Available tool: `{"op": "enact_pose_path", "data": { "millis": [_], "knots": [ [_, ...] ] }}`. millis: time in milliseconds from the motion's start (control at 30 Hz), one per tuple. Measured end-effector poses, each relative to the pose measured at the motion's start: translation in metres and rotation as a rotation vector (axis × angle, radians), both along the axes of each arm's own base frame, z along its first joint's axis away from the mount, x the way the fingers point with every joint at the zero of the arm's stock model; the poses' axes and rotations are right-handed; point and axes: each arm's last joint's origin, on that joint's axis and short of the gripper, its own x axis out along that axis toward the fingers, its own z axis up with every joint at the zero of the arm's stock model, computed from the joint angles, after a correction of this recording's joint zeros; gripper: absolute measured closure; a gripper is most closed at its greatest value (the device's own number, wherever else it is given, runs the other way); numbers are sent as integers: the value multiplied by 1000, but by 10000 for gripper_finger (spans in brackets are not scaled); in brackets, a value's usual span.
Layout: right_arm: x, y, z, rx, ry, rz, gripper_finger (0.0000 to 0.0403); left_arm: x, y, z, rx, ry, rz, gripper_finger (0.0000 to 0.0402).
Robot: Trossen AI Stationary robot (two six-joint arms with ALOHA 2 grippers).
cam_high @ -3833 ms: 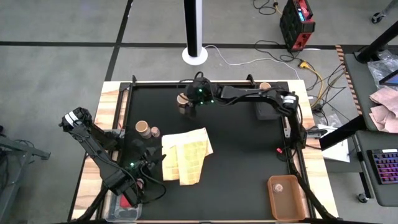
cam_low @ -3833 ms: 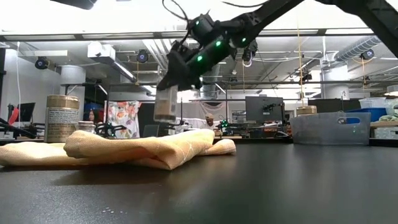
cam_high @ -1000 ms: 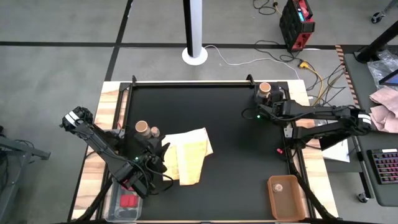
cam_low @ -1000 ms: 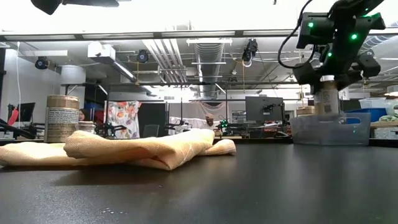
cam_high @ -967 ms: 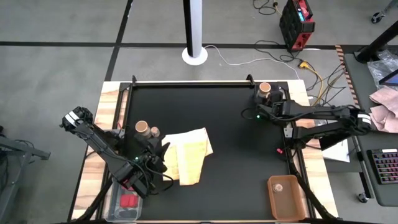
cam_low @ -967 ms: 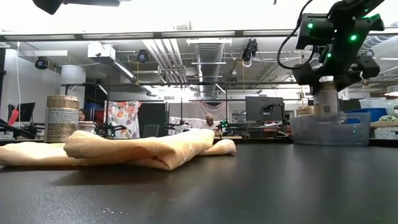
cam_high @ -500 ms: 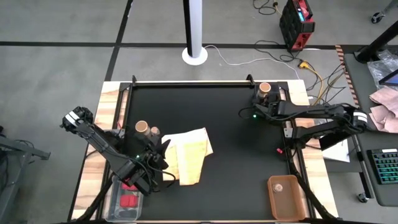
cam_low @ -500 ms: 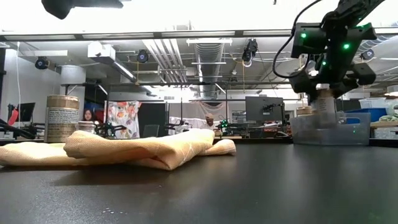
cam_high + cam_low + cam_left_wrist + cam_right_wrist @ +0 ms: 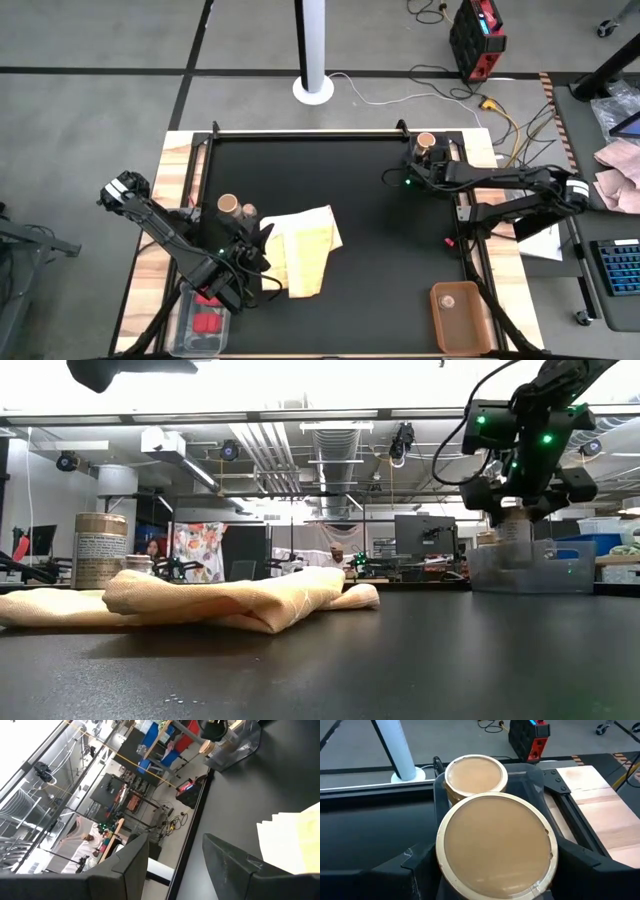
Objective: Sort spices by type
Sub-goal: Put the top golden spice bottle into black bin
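The right pincer point(image 9: 492, 870) is clamped on a tan-topped jar point(image 9: 496, 844) over the clear bin point(image 9: 528, 570) at the table's far right corner, beside another jar point(image 9: 475, 772). The left pincer point(image 9: 175, 865) stands apart, empty, near the yellow cloth point(image 9: 300, 250).

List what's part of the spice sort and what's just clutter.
Job:
held jar, in right end effector over clear bin
jar in bin
two jars beside cloth
red blocks in tray

Clutter:
yellow cloth
orange bin
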Motion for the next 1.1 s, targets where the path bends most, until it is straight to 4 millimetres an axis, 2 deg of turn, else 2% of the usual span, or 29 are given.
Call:
{"op": "enact_pose_path", "data": {
  "millis": [300,1100],
  "knots": [
    [0,-1,-13,16,12,-36,132,0,0,0,4,5,0,231],
    [2,-2,-18,19,-10,-64,122,0,0,0,3,5,0,231]
  ]
}}
